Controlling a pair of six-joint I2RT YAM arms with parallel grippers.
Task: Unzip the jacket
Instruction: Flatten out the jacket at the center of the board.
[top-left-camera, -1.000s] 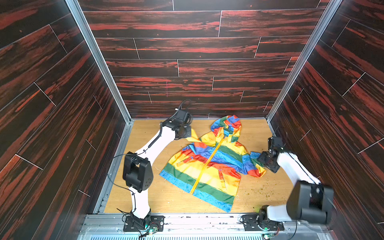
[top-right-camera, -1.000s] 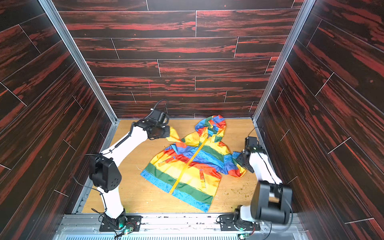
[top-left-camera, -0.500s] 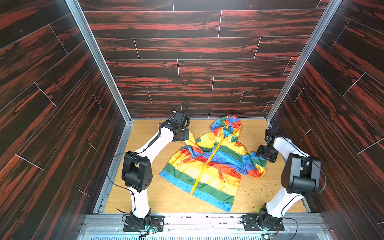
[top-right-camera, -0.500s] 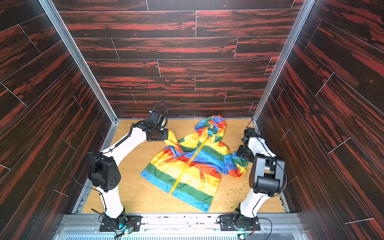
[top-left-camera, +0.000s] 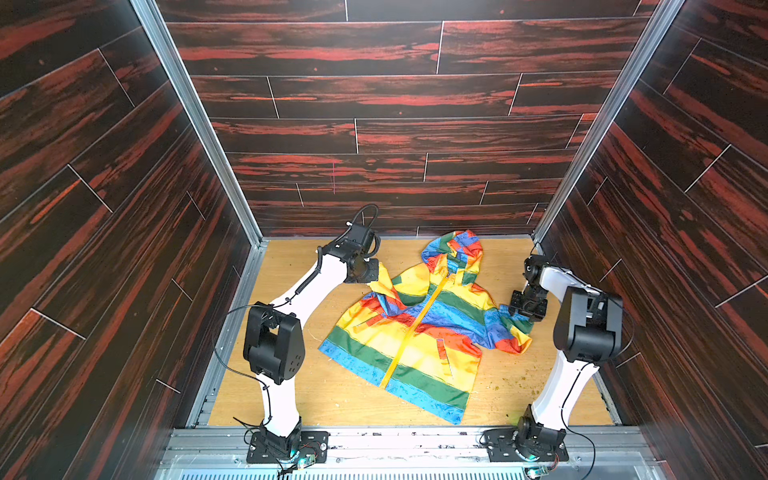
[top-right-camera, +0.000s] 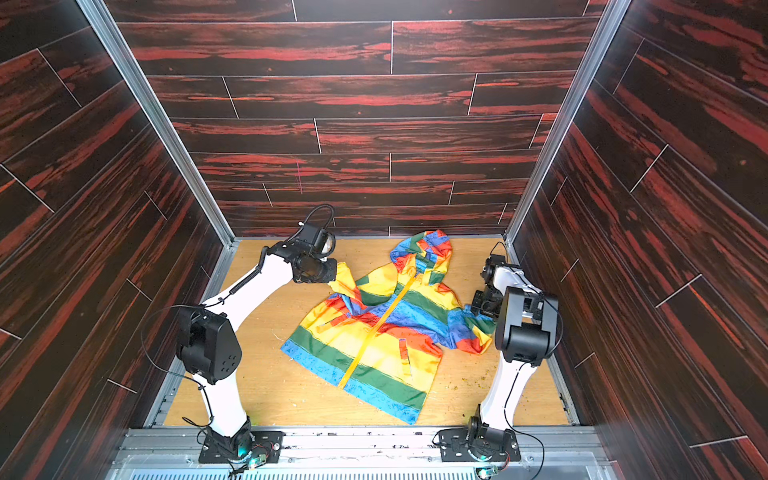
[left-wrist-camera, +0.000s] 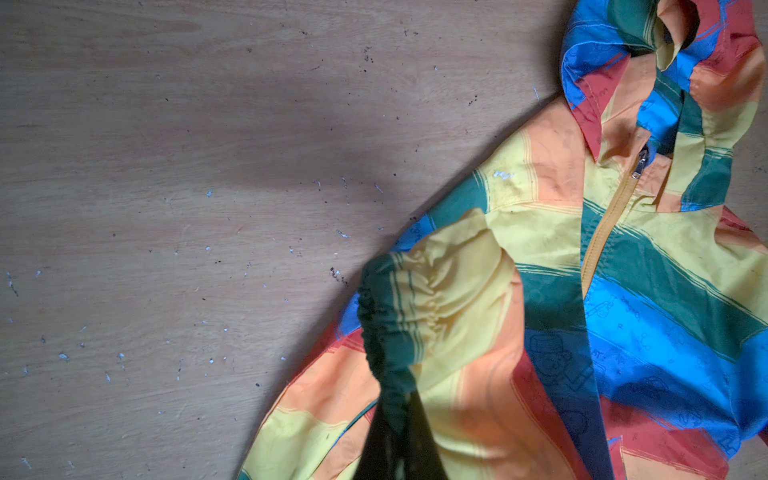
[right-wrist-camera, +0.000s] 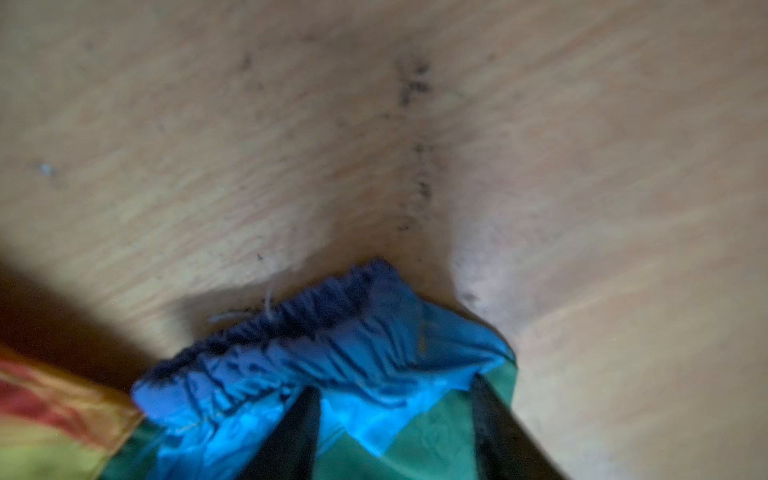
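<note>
Left gripper is clamped tight on a sleeve cuff of the jacket. The left wrist view shows the gathered green-and-yellow cuff pinched at the dark tips, and that sleeve is pulled up and out toward the far left part of the counter.

Right gripper is low over the other sleeve, near the right wall. In the right wrist view its two dark fingers stand partly apart, with blue and green cloth between them and the ruffled blue cuff just past the tips. Picture is soft; no firm pinch is visible.

Jacket lies front-up, mid-counter, between the two arms in both top views. It is skewed, with the hood toward the back wall and the blue hem toward the front rail. Rainbow stripes run across the body.

Yellow zipper runs closed from hem to collar. Its small metal pull sits at the top, just under the hood.

Dark specks and crumbs are scattered on the wood by the right arm's base.
</note>
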